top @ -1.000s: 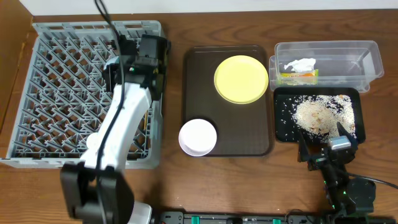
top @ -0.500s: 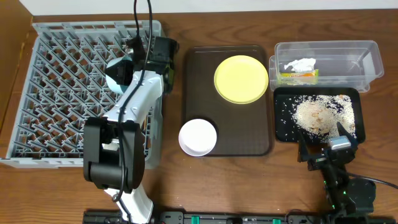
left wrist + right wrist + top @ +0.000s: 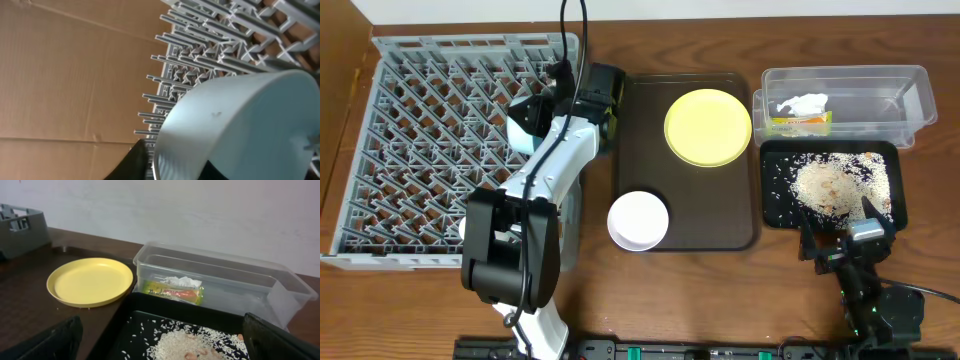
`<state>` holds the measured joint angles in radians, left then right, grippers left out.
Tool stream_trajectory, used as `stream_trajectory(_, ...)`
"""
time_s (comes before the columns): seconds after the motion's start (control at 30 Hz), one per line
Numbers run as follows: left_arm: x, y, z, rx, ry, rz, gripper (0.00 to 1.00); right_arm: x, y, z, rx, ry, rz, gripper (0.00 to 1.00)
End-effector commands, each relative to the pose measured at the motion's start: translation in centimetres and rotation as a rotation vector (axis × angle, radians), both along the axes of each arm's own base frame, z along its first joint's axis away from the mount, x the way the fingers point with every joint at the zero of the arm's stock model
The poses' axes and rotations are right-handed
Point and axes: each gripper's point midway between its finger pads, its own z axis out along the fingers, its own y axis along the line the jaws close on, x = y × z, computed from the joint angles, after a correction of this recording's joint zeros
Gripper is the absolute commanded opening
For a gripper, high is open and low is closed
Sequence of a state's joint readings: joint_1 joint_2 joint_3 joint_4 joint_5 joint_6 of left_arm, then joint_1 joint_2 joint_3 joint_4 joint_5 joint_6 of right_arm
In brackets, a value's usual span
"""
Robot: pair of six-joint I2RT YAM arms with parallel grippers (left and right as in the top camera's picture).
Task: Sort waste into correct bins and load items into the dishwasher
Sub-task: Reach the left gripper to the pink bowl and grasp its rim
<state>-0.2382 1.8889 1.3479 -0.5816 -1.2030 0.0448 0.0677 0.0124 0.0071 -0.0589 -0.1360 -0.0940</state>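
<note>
My left gripper point(image 3: 542, 112) is shut on the rim of the light blue bowl point(image 3: 523, 130) and holds it tilted over the right edge of the grey dish rack point(image 3: 420, 150). In the left wrist view the bowl point(image 3: 250, 125) fills the frame between my fingers point(image 3: 175, 167), with the rack pegs point(image 3: 200, 50) behind. The yellow plate point(image 3: 708, 126) and the white bowl point(image 3: 638, 220) lie on the brown serving tray point(image 3: 650, 150). My right gripper point(image 3: 835, 232) is open and empty at the near edge of the black tray point(image 3: 772, 210), which holds rice scraps point(image 3: 830, 185). The cup and chopsticks are out of view.
The clear tub point(image 3: 880, 85) at the back right holds the white tissue point(image 3: 803, 103) and the green-and-yellow wrapper point(image 3: 800, 123). The right wrist view shows the plate point(image 3: 90, 280), tub point(image 3: 225, 280) and rice point(image 3: 185, 345). A cardboard wall point(image 3: 75, 75) stands left of the rack.
My left arm has swung right with the light blue bowl, from over the rack towards its right edge beside the brown tray. The right arm has not moved.
</note>
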Motion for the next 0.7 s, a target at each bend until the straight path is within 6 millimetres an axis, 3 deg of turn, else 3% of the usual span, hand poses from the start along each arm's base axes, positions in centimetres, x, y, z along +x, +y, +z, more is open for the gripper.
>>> stream_trajectory(0.0,-0.5,-0.2,-0.6,-0.019,0.023,-0.004,0.49,0.0,-0.4,-0.1,0.010,0.003,-0.017,0.99)
stream_trajectory(0.1,-1.1,-0.9,-2.5,-0.118,0.060,-0.011,0.61,0.0,-0.4,-0.1,0.010,0.003,-0.017,0.99)
stream_trajectory(0.2,-1.8,-2.4,-5.2,-0.302,0.122,-0.035,0.61,0.0,-0.4,-0.1,0.010,0.003,-0.017,0.99)
stream_trajectory(0.3,-2.7,-5.7,-6.6,-0.544,0.173,-0.090,0.61,0.0,-0.4,-0.1,0.010,0.003,-0.017,0.99)
stream_trajectory(0.4,-3.8,-10.3,-6.1,-0.819,0.208,-0.185,0.62,0.0,-0.4,-0.1,0.010,0.003,-0.017,0.99)
stream_trajectory(0.53,-5.8,-16.8,-3.6,-1.177,0.238,-0.338,0.62,0.0,-0.4,-0.1,0.010,0.002,-0.017,0.99)
stream_trajectory(0.67,-8.3,-18.7,-2.6,-1.314,0.302,-0.353,0.60,0.0,-0.4,-0.1,0.010,0.003,-0.017,0.99)
